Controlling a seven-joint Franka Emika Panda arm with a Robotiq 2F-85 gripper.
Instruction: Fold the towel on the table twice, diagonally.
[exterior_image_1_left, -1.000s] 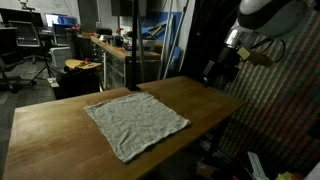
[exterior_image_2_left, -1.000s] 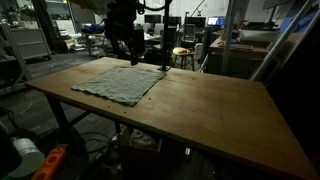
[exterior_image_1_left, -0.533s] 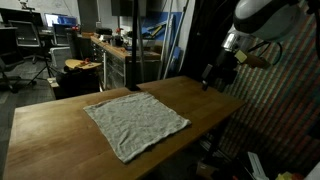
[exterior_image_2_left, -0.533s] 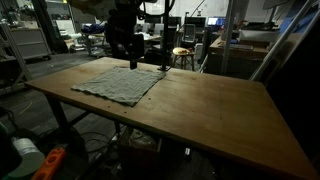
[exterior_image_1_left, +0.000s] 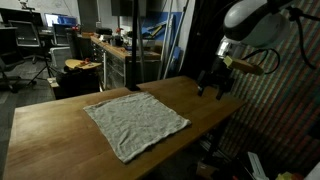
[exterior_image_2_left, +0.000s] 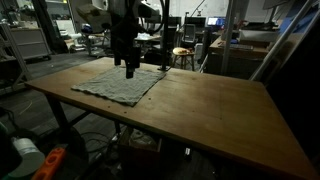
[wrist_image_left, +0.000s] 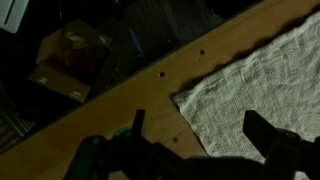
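Note:
A light grey towel (exterior_image_1_left: 134, 124) lies flat and unfolded on the wooden table (exterior_image_1_left: 60, 125). It shows in both exterior views (exterior_image_2_left: 122, 81). My gripper (exterior_image_1_left: 211, 88) hangs open and empty above the table's far side, near one corner of the towel (exterior_image_2_left: 128, 68). In the wrist view the towel corner (wrist_image_left: 235, 95) lies between and below my two dark fingers (wrist_image_left: 196, 128), which are spread apart and not touching it.
The table edge (wrist_image_left: 120, 90) runs diagonally in the wrist view, with a cardboard box (wrist_image_left: 68, 62) on the floor beyond it. Workbenches and clutter (exterior_image_1_left: 110, 45) stand behind the table. A wide stretch of bare wood (exterior_image_2_left: 210, 110) lies beside the towel.
My gripper has moved down and inward toward the towel's corner. The towel has not moved.

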